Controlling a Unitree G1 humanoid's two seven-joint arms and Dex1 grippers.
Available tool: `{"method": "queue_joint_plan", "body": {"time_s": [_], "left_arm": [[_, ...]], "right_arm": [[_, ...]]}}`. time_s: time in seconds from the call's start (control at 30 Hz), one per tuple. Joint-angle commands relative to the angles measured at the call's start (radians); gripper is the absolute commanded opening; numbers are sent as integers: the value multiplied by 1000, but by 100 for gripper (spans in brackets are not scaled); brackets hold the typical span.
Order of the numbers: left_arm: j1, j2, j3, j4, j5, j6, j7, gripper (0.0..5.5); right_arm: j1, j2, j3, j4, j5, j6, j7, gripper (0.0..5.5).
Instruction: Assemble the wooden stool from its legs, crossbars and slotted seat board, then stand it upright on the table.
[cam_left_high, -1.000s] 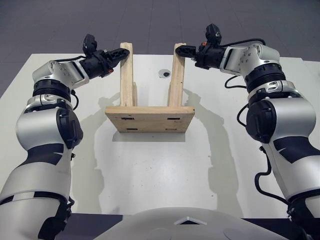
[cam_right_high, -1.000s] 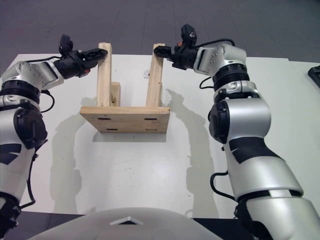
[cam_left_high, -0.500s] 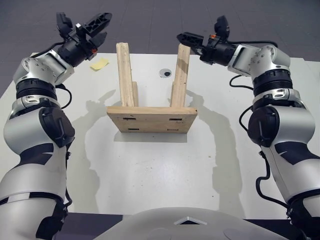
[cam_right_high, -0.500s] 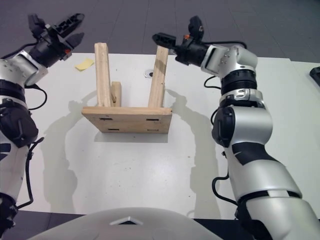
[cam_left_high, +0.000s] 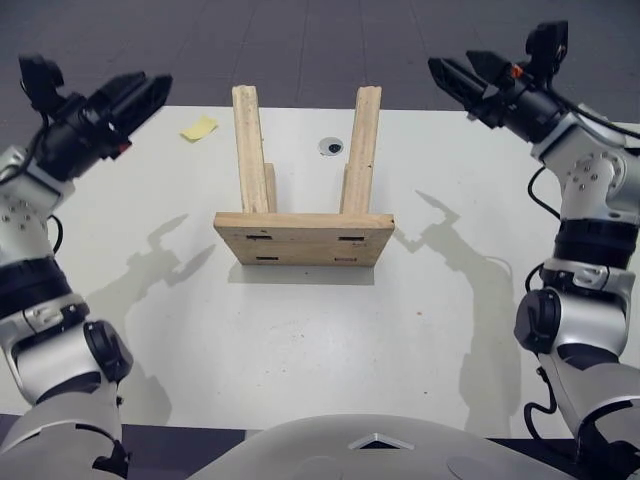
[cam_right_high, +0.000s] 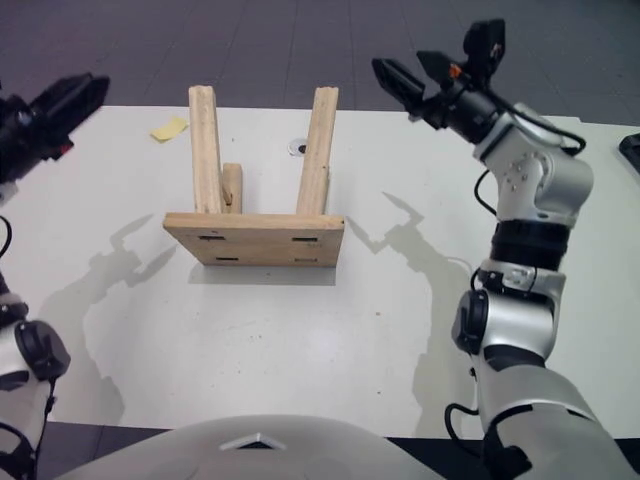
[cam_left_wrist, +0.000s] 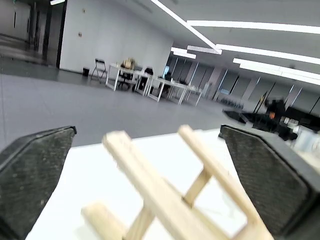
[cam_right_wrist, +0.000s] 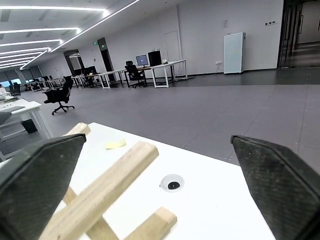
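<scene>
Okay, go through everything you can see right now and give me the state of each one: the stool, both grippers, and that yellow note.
Stool: assembled, lying on its side, seat board facing the robot, not yet upright.
Left gripper: open, empty, in the air left of the stool.
Right gripper: open, empty, in the air right of the stool.
Yellow note: lying flat, apart from the stool.

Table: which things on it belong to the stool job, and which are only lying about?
Job: wooden stool, lying on its side.
Lying about: yellow paper note; round grommet.
</scene>
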Motion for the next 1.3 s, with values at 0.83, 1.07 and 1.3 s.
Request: {"method": "queue_joint_plan", "body": {"time_s": [0.83,1.07,1.3], "left_arm": [[294,97,-273,-213,32,-90,-120,538],[295,81,-265,-179,8,-83,-109,519],[272,67,-302,-127,13,-84,-108,409]], "right_arm": [[424,-171,287,-378,102,-103,280,540],[387,-151,327,-308,90,-126,283,511],[373,-145,352,-270,79,-137,291,401]]}}
